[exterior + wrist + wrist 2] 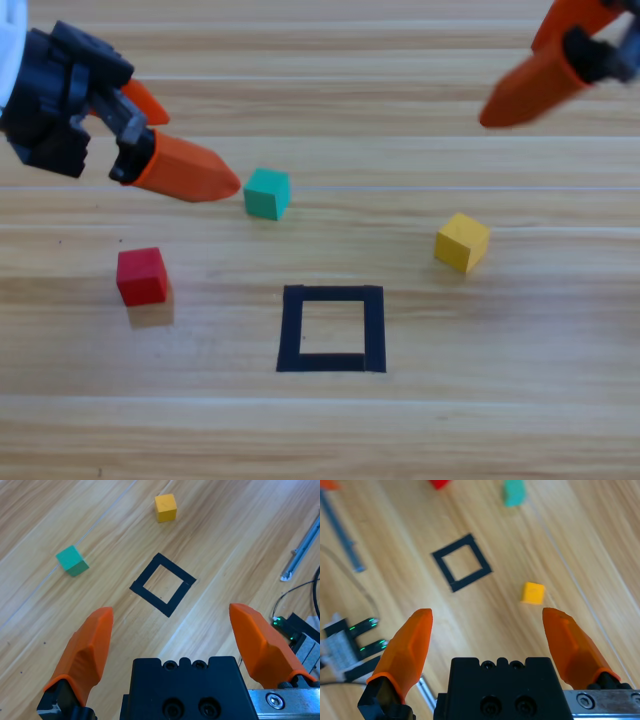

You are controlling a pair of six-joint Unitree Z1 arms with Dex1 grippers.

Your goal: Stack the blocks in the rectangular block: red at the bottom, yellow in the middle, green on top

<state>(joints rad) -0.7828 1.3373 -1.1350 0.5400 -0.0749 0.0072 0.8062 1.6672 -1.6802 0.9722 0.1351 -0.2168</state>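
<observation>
The red cube (141, 275) lies at the left, the teal-green cube (267, 193) above the middle and the yellow cube (462, 241) at the right, each apart from the others. The black tape square (292, 328) has only bare table inside it. My left gripper (200, 150) hovers open at the upper left, one jaw tip close beside the green cube. Its wrist view shows the green cube (72, 560), yellow cube (165, 507) and tape square (145, 591) ahead of the open left gripper (171, 611); red is out of that view. My right gripper (515, 80) is open at the top right.
The right wrist view shows the open right gripper (485, 612) above the yellow cube (533, 592), tape square (442, 573), green cube (514, 492) and a sliver of red (439, 483). A metal rail (300, 550) and a device with green lights (350, 640) lie off to one side.
</observation>
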